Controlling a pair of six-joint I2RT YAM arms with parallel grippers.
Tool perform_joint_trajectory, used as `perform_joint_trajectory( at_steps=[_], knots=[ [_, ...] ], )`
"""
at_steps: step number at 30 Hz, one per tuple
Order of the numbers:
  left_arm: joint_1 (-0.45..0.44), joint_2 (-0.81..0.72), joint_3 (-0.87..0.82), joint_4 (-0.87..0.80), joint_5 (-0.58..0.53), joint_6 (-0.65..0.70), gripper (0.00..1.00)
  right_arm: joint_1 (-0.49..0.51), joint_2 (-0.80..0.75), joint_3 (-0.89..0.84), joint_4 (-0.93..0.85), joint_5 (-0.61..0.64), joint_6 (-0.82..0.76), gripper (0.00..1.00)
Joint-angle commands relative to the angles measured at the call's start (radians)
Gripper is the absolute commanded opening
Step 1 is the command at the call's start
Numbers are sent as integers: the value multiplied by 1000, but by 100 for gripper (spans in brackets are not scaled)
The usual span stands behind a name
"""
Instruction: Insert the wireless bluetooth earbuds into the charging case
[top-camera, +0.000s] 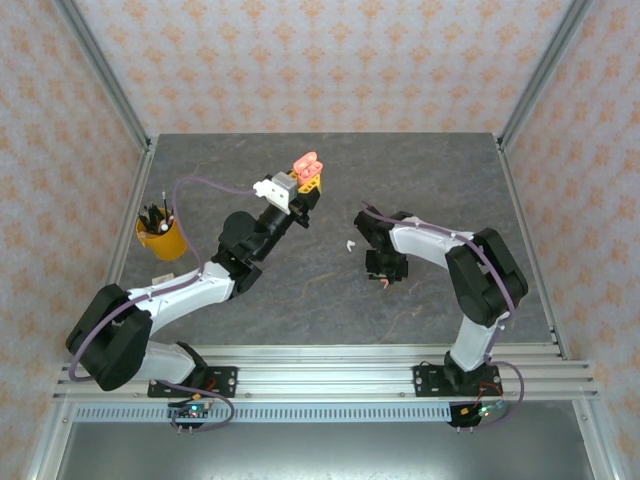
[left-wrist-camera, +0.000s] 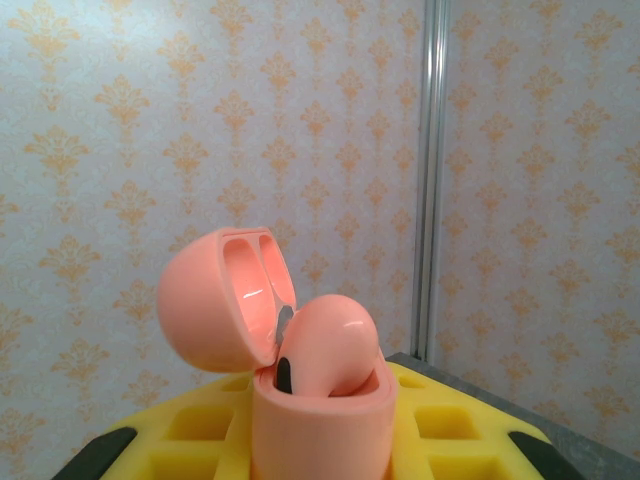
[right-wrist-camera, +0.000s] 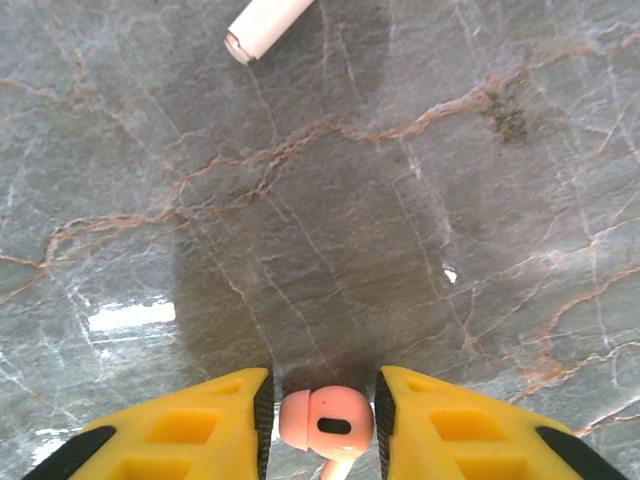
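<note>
Pink earbud (right-wrist-camera: 325, 425), wide-open tabletop (right-wrist-camera: 400, 200) beyond

Two black-and-white robot arms stand at the near edge: the left arm (top-camera: 170, 300) and the right arm (top-camera: 470, 270). There is one salmon-pink pebble-shaped charging case (left-wrist-camera: 320, 430), lid open, far of centre. The salmon-pink earbuds come to two: one pink earbud (left-wrist-camera: 335, 345) sits in that case, and a second (right-wrist-camera: 325, 423) is right of centre. I count a single white stemmed earbud (top-camera: 349, 244) on the one grey marbled table (top-camera: 300, 300). One orange cup (top-camera: 162, 240) stands at the left, its dark pens (top-camera: 157, 214) too small to count.
</note>
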Motion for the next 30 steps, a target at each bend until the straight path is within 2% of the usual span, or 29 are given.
perform_joint_trajectory(
  at_steps=[1,19,30],
  knots=[
    [6,-8,-8,37,6,6,0,1,-6,-27,-13,26,11,33],
    [5,-10,-2,32,6,4,0,1,-84,-35,-25,33,8,29],
    [5,-10,-3,22,8,1,0,1,-117,-76,104,-58,-73,29]
  ],
)
